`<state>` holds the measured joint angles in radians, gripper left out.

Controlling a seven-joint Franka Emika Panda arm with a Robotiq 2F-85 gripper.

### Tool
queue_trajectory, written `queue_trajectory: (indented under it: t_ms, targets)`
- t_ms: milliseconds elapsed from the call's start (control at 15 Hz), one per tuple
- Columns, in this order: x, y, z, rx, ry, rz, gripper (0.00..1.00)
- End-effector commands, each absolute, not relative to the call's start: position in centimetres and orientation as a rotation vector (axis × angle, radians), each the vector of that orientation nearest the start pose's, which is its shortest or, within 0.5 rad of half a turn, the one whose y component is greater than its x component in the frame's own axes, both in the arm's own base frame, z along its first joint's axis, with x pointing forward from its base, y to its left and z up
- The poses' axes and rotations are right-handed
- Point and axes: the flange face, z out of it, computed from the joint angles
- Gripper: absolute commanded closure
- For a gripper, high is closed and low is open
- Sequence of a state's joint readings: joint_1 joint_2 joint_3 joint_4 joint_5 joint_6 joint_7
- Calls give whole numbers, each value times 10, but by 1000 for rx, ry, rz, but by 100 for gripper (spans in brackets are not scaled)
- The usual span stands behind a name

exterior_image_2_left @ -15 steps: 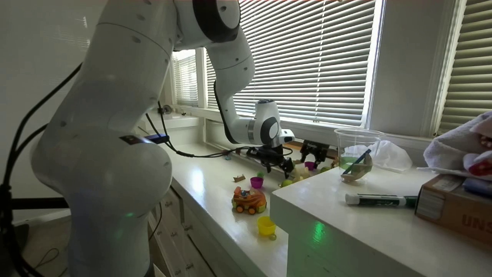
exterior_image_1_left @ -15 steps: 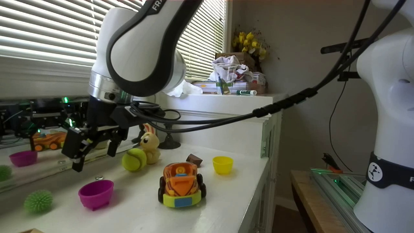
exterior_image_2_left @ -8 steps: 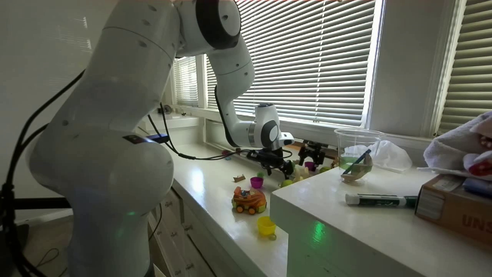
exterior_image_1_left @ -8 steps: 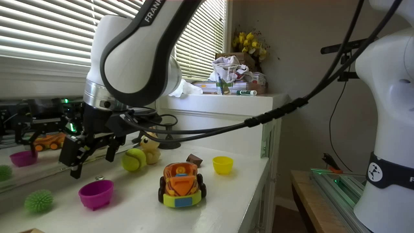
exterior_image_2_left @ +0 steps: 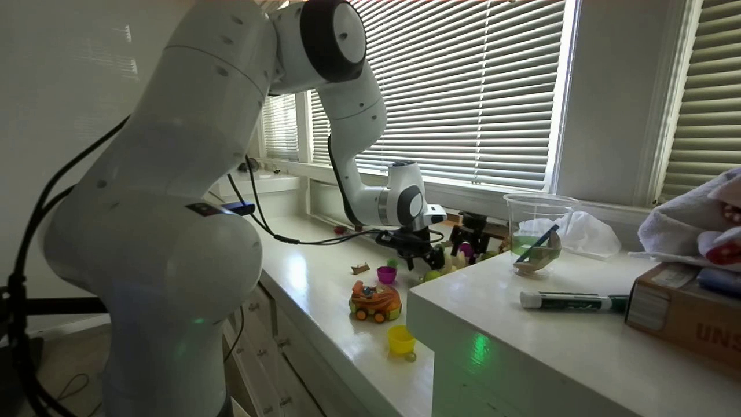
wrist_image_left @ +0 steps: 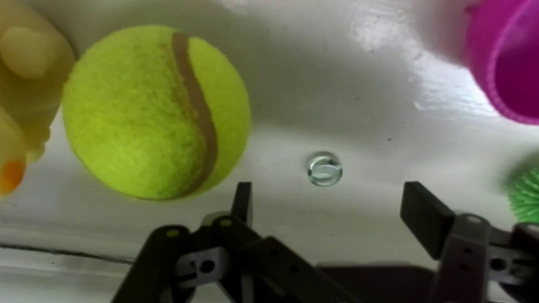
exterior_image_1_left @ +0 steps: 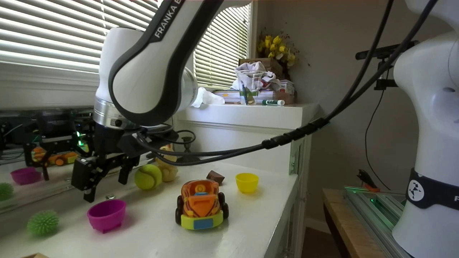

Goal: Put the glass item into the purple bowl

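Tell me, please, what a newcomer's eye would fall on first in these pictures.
Most likely the white robot arm, large in both exterior views. In the wrist view it would probably be the tennis ball at left, then the purple bowl in the top right corner. The small clear glass piece near the middle there may go unnoticed.

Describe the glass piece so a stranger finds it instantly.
On the white counter, find the tennis ball and the purple bowl. In the wrist view, the glass piece lies right of the ball, lower left of the bowl. Unlike both, it is tiny and transparent.
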<state>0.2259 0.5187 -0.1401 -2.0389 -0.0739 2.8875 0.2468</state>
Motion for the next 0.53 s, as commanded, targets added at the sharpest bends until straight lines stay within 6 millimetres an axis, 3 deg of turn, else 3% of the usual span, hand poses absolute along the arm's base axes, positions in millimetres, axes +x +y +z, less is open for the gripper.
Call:
queue_trajectory:
  t_ms: [0,267,400,467]
  targets:
    - [630,66,222,-3154,134,-518,17]
    - [625,67,221,-3184,149,-462,21]
    - [623,69,220,-3193,155,-448,18]
    - [624,69,220,-3191,157,-451,24]
